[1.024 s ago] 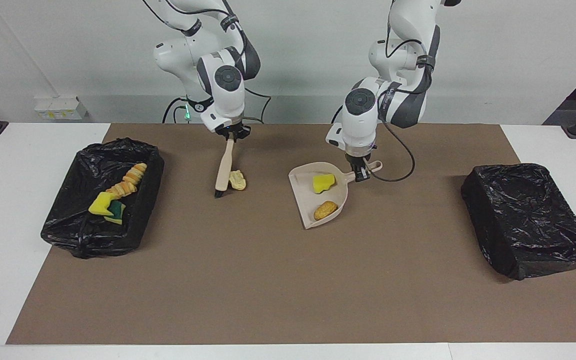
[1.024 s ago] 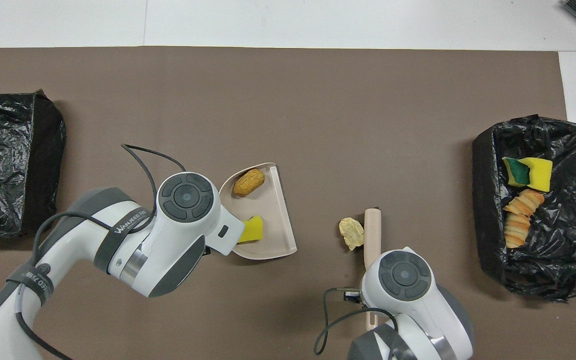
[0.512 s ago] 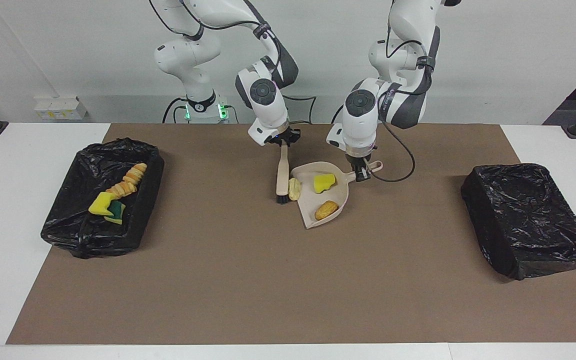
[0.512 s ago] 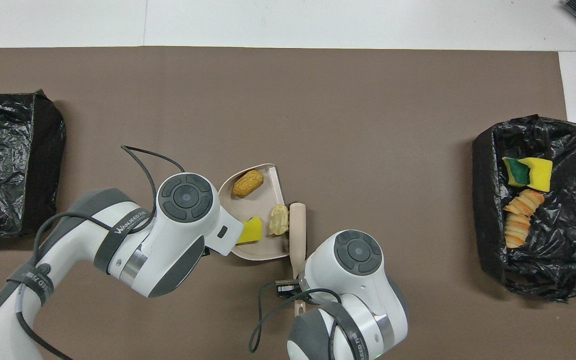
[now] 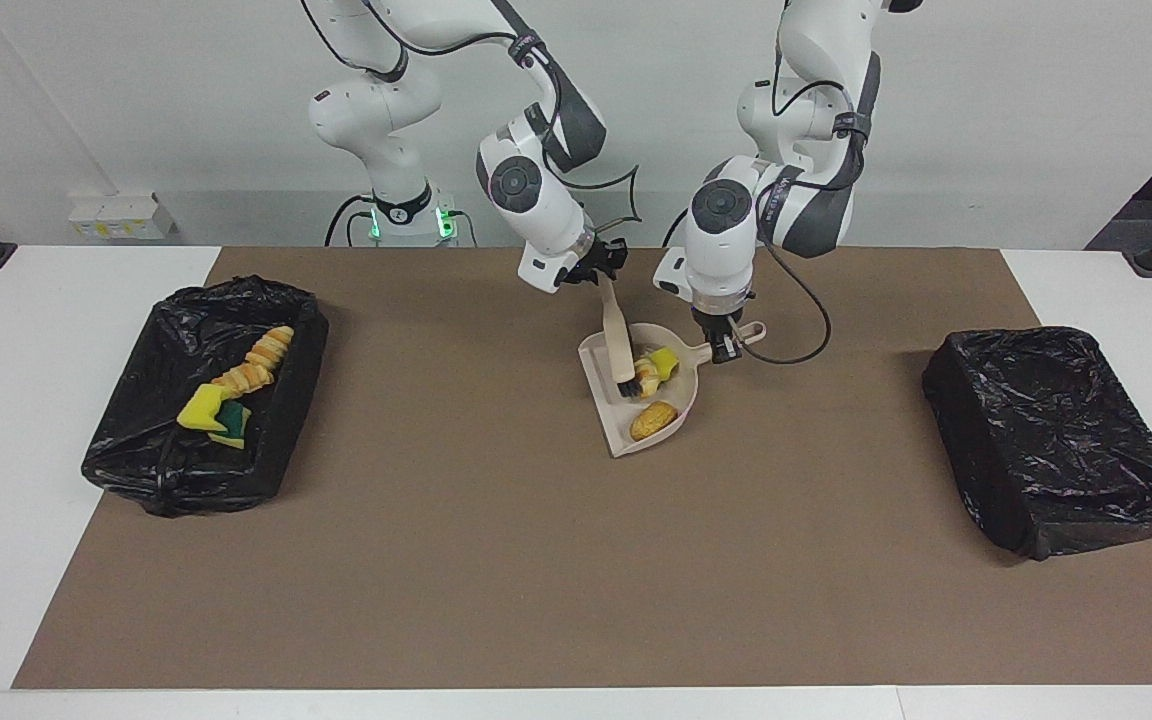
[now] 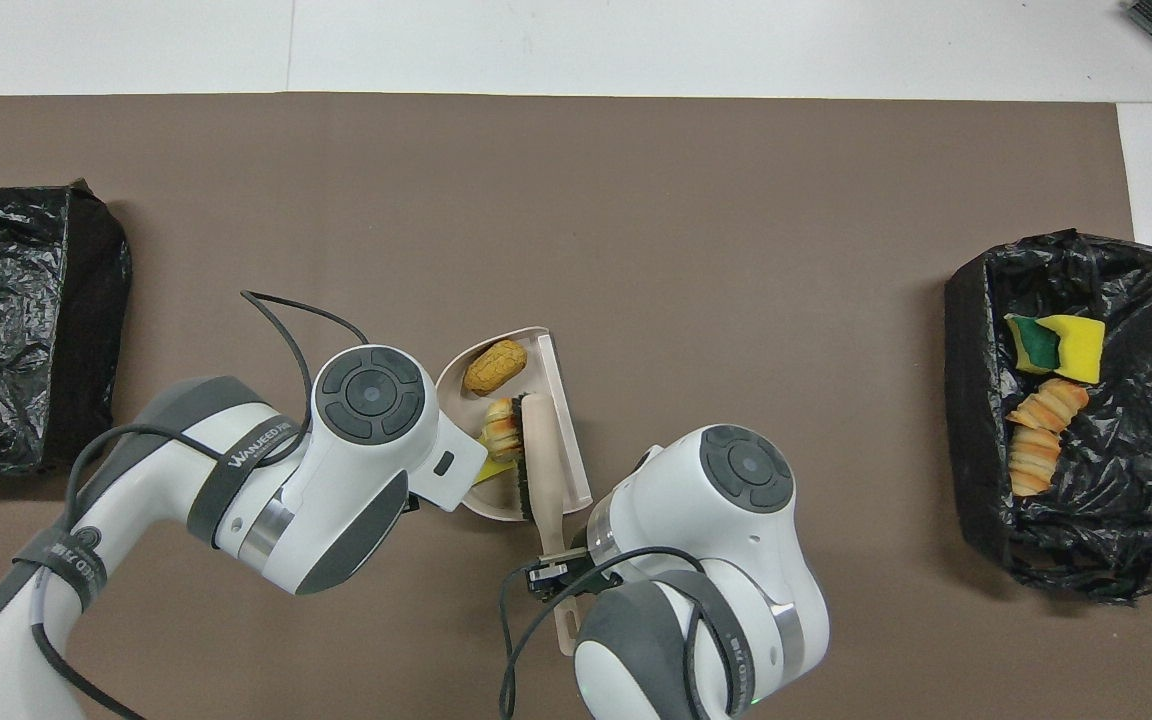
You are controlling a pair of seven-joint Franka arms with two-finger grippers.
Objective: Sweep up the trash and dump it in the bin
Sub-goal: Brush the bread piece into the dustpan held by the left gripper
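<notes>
Right gripper [image 5: 604, 276] pinches the brush [image 5: 619, 345] handle, bristles down inside the dustpan [image 5: 604, 405] against the trash [image 5: 654, 421] lying there. Left gripper [image 5: 723, 345] clamps the dustpan's handle; more scraps in the bin [image 5: 126, 455] at the right arm's end

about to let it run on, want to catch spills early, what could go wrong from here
1. The brush, held by the right tool, is pressing a pastry scrap against the yellow sponge inside the dustpan; pushing on might shove the pan.
2. The tan lump lies close to the pan's open lip, so lifting with the left tool could roll it out.
</notes>
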